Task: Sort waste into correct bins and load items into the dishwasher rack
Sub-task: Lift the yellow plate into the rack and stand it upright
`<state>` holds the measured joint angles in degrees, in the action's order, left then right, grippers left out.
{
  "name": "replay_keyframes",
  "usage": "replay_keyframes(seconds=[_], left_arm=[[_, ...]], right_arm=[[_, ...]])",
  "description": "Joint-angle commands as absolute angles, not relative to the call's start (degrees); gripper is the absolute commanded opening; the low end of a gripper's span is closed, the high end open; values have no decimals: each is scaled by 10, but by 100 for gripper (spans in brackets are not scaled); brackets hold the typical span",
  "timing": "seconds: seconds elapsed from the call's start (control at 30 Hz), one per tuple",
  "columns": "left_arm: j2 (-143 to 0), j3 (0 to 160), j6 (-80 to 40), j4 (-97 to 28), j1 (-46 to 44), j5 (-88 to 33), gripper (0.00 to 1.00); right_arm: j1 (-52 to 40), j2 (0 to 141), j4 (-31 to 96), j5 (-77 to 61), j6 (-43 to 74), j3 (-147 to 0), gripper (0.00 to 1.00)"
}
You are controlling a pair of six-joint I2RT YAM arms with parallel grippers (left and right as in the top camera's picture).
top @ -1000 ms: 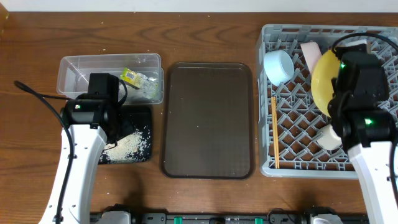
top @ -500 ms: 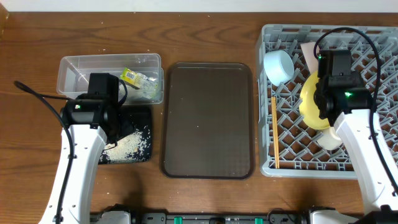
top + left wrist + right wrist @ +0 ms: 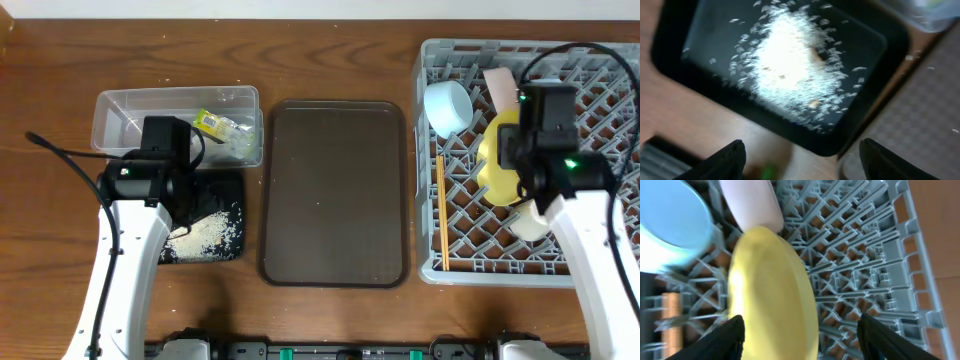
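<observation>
The grey dishwasher rack [image 3: 425,268] at the right holds a light blue bowl [image 3: 447,107], a pale pink bowl [image 3: 497,82], a small white cup [image 3: 530,222] and wooden chopsticks [image 3: 440,210]. A yellow plate [image 3: 497,165] stands on edge between its pegs. My right gripper [image 3: 802,330] is open just above the plate [image 3: 770,290], its fingers spread wider than the rim. My left gripper [image 3: 802,155] hangs open and empty over the near edge of the black tray [image 3: 690,30], which holds rice [image 3: 790,65]. The green-and-yellow wrapper [image 3: 215,124] lies in the clear tub [image 3: 130,105].
A large brown serving tray [image 3: 335,190] lies between the bins and the rack. A few rice grains [image 3: 180,235] are scattered at the black tray's [image 3: 225,185] near corner. The left arm's cable [image 3: 60,150] loops over the table at the far left.
My right gripper has opened and let go of the yellow plate, which now stands in the rack. The right arm shifted over the rack. The left arm has stayed put.
</observation>
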<state>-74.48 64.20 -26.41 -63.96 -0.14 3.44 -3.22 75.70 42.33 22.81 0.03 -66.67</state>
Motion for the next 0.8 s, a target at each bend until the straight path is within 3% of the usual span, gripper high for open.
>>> replay_keyframes(seconds=[0.0,0.23,0.53,0.6,0.63,0.77], left_arm=[[-745,640,-203,-620,-11,-17,76],[-745,640,-121,-593,-72,-46,82],[-740,640,-121,-708,-105,-46,86],[-725,638,-121,-715,-106,-45,86],[-710,634,-123,-713,-107,-45,86],[-622,596,-123,-673,-109,-45,86]], right_arm=[[3,707,431,114,53,-667,76],[88,687,530,-112,53,-667,91],[96,675,672,-121,40,-665,93],[95,660,677,-121,35,-659,94],[93,649,675,-121,30,-654,99],[77,582,624,-127,13,-606,99]])
